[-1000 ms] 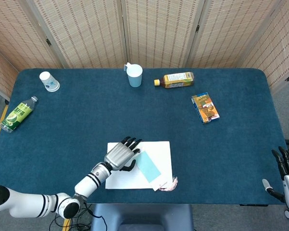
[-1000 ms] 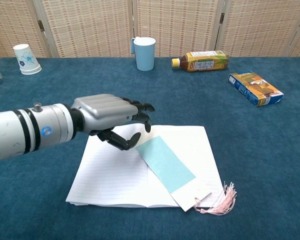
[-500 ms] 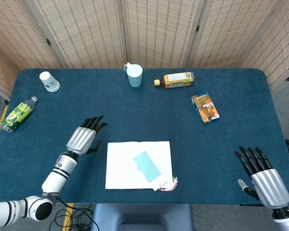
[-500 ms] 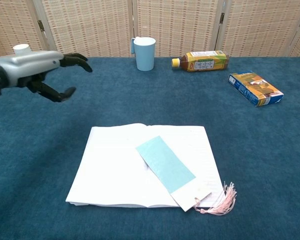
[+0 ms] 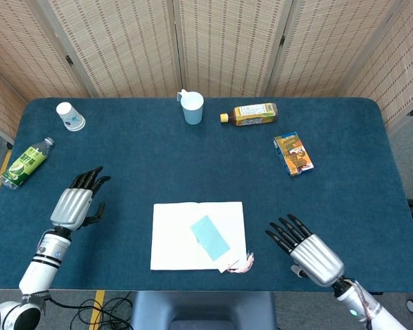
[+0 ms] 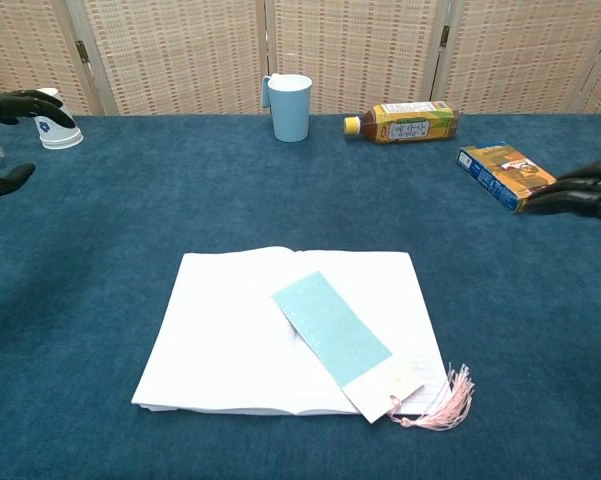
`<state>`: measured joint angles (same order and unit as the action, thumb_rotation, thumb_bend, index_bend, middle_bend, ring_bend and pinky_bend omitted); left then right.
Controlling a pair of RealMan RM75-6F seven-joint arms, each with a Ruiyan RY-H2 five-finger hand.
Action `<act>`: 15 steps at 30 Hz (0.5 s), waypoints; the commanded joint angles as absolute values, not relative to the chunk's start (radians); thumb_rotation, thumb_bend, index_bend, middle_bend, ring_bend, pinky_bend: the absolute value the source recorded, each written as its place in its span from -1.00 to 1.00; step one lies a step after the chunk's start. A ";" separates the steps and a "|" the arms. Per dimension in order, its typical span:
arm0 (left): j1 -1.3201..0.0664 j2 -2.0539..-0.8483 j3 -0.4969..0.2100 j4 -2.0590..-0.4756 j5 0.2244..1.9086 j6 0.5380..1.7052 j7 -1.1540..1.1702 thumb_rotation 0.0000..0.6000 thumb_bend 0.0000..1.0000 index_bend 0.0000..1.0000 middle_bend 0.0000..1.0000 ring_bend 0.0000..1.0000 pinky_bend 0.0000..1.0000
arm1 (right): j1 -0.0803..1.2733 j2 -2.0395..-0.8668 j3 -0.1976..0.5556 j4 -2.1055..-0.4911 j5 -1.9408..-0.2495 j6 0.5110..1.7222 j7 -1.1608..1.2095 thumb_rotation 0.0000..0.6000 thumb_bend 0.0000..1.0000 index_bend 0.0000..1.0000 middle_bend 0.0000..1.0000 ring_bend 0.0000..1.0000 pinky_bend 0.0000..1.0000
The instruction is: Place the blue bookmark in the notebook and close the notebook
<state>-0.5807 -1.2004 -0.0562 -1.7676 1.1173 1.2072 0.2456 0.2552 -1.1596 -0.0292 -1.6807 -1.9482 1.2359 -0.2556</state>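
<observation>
The left hand (image 5: 75, 205), silver-backed with black fingers spread apart and holding nothing, hovers over the dark blue felt-like tablecloth (image 5: 124, 151) well to the left of the open white lined-paper notebook (image 5: 175, 237); a second ago it was over the notebook's left page beside the bookmark, and it has since drawn away to the left. The right hand (image 5: 308, 251), also spread and empty, is now in over the table to the right of the notebook, having come in from the far right edge. One flat light blue rectangular bookmark (image 5: 211, 237) lies diagonally across the notebook's right page, its pink tassel (image 5: 247, 261) trailing off the lower right corner. Along the far side stand one light blue plastic mug (image 5: 192, 107), one amber bottle (image 5: 249, 114) on its side and one small printed carton (image 5: 293, 153). At the left are one white paper cup (image 5: 70, 116) and one green bottle (image 5: 26, 162) lying down
</observation>
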 commanded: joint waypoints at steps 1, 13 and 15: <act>-0.563 -1.189 -0.051 -1.774 1.133 1.218 0.237 1.00 0.14 -0.68 -1.00 -1.00 -0.78 | 0.315 -1.222 -0.011 -1.669 -1.935 1.168 -0.280 1.00 -0.91 -1.00 -0.84 -1.00 -0.97; -0.508 -1.171 -0.056 -1.768 1.173 1.229 0.198 1.00 0.14 -0.68 -1.00 -1.00 -0.78 | 0.456 -1.407 0.018 -1.599 -1.863 0.995 -0.320 1.00 -0.92 -1.00 -0.84 -1.00 -0.97; -0.502 -1.171 -0.056 -1.765 1.178 1.226 0.193 1.00 0.14 -0.68 -1.00 -1.00 -0.78 | 0.471 -1.432 0.018 -1.587 -1.853 0.982 -0.320 1.00 -0.92 -1.00 -0.84 -1.00 -0.97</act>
